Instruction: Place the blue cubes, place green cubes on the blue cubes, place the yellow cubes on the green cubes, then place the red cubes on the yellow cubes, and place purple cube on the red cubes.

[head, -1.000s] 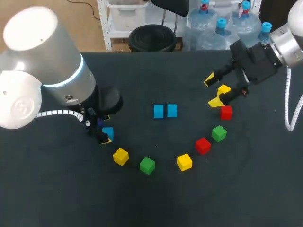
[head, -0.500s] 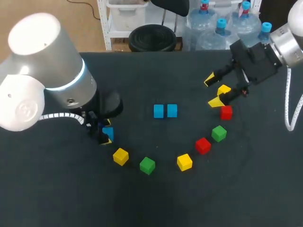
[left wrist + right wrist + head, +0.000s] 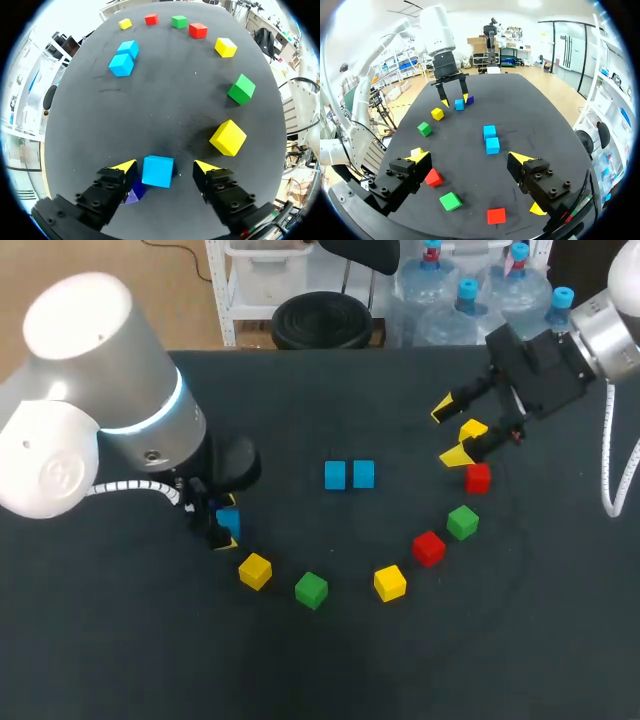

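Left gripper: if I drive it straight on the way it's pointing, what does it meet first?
Most likely the blue cube, which sits between the open fingers of the left gripper; they look set to straddle it down to the table. A purple cube lies close beside one finger; depth unclear.

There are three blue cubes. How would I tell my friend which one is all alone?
Find the big left arm. Inside its open gripper sits the blue cube. The other two blue cubes sit together in the middle of the table; this one has a purple cube right beside it.
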`<control>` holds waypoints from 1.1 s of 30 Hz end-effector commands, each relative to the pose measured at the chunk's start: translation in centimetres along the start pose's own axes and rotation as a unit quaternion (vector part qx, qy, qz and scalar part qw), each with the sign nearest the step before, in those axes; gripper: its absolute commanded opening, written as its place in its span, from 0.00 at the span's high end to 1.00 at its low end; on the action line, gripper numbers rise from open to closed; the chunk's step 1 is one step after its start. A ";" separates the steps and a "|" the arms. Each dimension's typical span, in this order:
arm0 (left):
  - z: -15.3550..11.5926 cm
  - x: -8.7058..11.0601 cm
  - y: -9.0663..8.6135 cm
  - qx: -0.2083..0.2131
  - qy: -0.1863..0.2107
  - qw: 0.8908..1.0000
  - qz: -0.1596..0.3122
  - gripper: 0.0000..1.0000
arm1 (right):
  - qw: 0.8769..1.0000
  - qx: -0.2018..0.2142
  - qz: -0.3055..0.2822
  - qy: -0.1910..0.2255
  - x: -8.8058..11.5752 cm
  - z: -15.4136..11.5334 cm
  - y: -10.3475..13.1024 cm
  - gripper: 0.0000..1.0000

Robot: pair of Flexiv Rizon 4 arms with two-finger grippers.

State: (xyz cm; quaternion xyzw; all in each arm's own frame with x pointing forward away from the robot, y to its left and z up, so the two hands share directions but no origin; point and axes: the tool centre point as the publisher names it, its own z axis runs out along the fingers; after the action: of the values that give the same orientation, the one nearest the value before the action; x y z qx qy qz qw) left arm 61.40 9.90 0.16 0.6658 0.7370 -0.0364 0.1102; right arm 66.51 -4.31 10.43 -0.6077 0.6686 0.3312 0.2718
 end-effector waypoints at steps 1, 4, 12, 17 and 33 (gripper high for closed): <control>-0.2 -0.2 0.5 0.002 0.001 1.000 0.004 0.22 | 1.000 -0.001 0.000 -0.001 0.0 0.1 -0.1 0.00; -0.3 -0.3 0.6 0.002 0.002 1.000 0.006 0.28 | 1.000 -0.001 0.000 -0.001 0.0 0.1 -0.1 0.00; 0.2 -0.1 0.5 0.007 0.003 1.000 0.005 0.50 | 1.000 -0.001 0.000 -0.001 0.0 0.1 -0.1 0.00; 0.4 -0.1 0.5 0.008 0.001 1.000 0.004 0.51 | 1.000 -0.001 0.000 -0.001 0.0 0.1 -0.1 0.00; 0.1 -0.3 0.6 0.006 0.000 1.000 -0.006 1.00 | 1.000 -0.001 0.000 -0.001 0.0 0.1 -0.1 0.00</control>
State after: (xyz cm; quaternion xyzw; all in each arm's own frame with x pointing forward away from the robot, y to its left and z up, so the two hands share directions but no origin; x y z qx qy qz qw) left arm 61.98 9.68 -0.08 0.6617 0.7409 -0.0424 0.1070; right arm 66.51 -4.31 10.44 -0.6077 0.6686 0.3312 0.2718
